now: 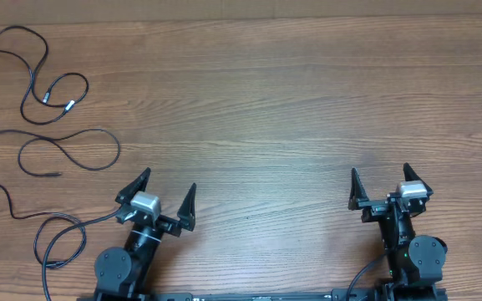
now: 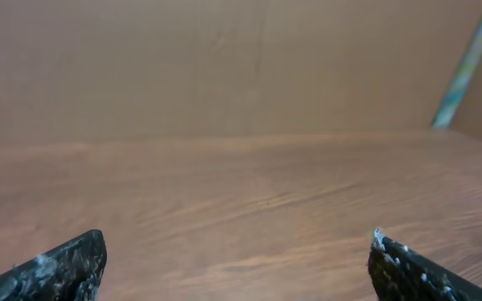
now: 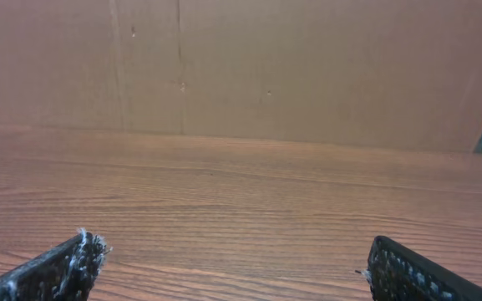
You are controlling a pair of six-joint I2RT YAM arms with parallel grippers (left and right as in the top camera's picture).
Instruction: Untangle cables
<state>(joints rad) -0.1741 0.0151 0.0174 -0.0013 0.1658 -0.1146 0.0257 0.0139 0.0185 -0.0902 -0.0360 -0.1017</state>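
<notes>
Brown wood-grain table (image 1: 291, 109): thin black cords (image 1: 68, 105), some silver-tipped, lying loose at far left. Jaws spread wide, empty: left gripper (image 1: 170, 178), right gripper (image 1: 380, 169).

A brown wood-grain table (image 1: 291, 100) fills the overhead view; behind its far edge stands a plain brown wall (image 3: 307, 58), evenly lit.

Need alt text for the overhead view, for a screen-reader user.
Thin black cables lie in loose loops on the left side of a wooden table, and one has silver-tipped plugs. At the near edge, the left gripper and right gripper both stand open, holding nothing.
</notes>
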